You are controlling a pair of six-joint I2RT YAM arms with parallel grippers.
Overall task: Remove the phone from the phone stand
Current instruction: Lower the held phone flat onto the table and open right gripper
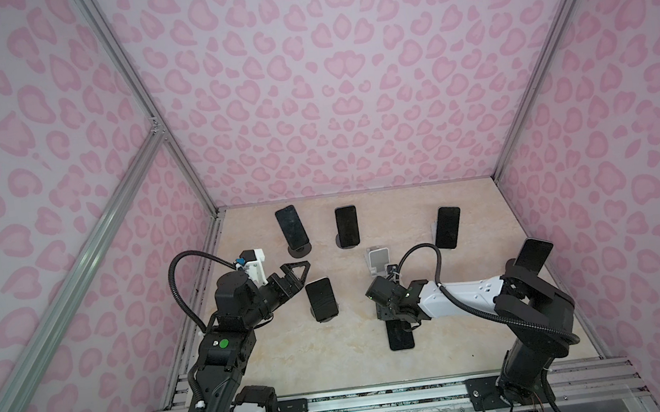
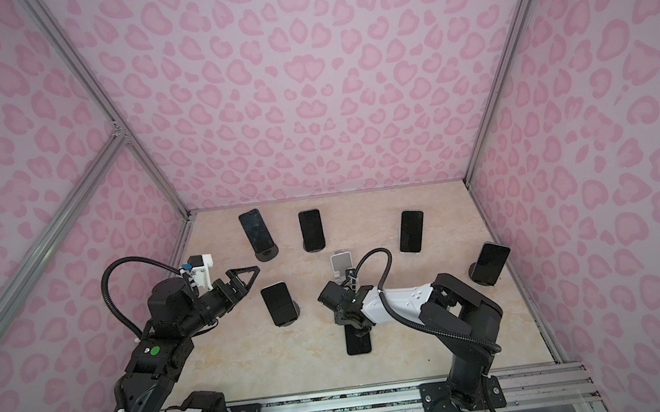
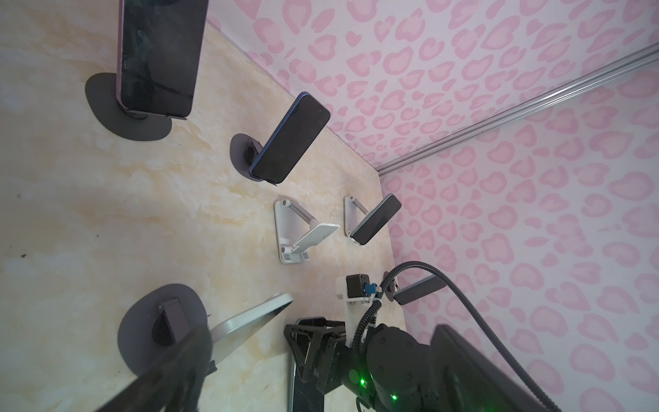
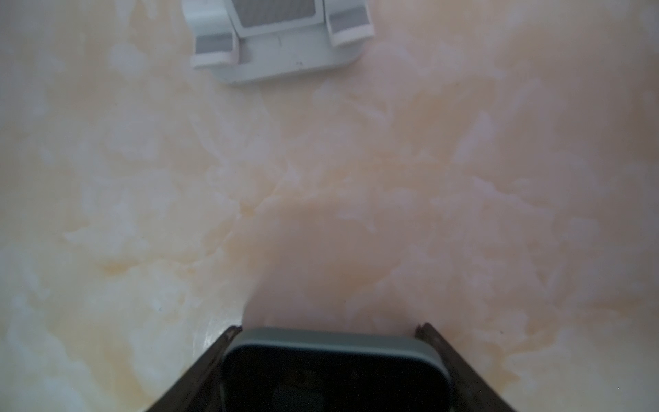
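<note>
pink-spotted walls (image 1: 328,90) box in a marbled beige tabletop (image 1: 336,365). the left arm (image 1: 238,304) comes in from the near left. the right arm (image 1: 467,293), with its white forearm, reaches from the near right toward the middle.

five phones lean on their own stands around the table: a back-left phone (image 1: 292,227), a back-middle phone (image 1: 347,226), a back-right phone (image 1: 447,227), a far-right phone (image 1: 534,254) and a near phone (image 1: 321,299) on a dark round base.

the left gripper (image 1: 300,275) hangs above the table just beside the near phone's upper end, its jaws spread wide with nothing between them.

the white phone stand (image 1: 379,261) sits near the middle with its cradle bare.

the task's phone (image 1: 401,339) lies flat on the tabletop, screen up, in front of that stand and apart from it. the right gripper (image 1: 400,321) is down over the end of the phone that faces the stand. in the right wrist view its two dark fingers (image 4: 207,371) flank that end closely, one along each long side. i cannot tell whether they press the phone or only stand beside it.
</note>
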